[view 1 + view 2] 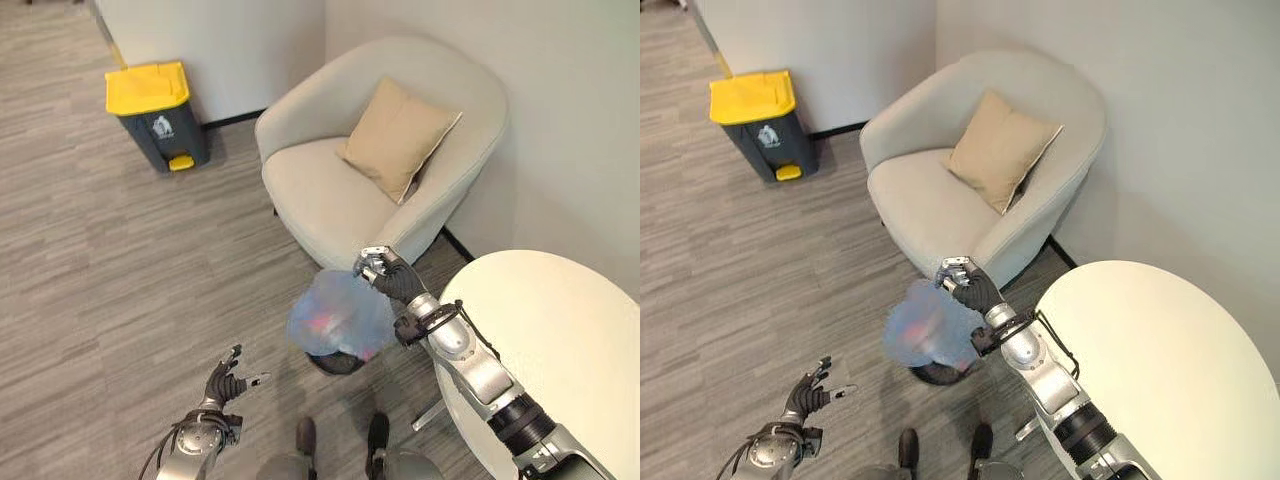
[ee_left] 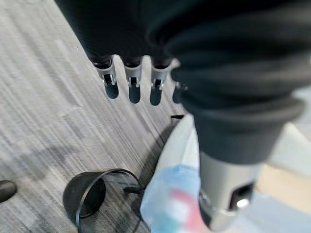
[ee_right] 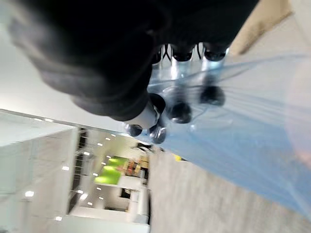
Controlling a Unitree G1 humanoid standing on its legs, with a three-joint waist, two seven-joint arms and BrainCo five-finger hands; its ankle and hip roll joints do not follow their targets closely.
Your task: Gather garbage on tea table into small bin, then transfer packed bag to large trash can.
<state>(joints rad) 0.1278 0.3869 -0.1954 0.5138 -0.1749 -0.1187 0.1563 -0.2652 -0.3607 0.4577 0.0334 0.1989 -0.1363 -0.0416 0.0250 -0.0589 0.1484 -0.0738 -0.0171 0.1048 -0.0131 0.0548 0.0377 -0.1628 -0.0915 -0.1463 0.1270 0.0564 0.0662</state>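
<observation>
With your right hand (image 1: 392, 278) clenched on the bag (image 1: 340, 315) neck, the bag hangs just above the small bin (image 2: 87, 196). Left hand (image 1: 228, 381) is low, fingers spread, holding nothing. Big can (image 1: 155, 115) sits well off, far-left by the wall, so carry w/ right.

A cream armchair (image 1: 385, 160) fills the upper centre, backed into the wall corner — a tan cushion (image 1: 397, 137) leans on its backrest, over grey plank flooring (image 1: 90, 270).
</observation>
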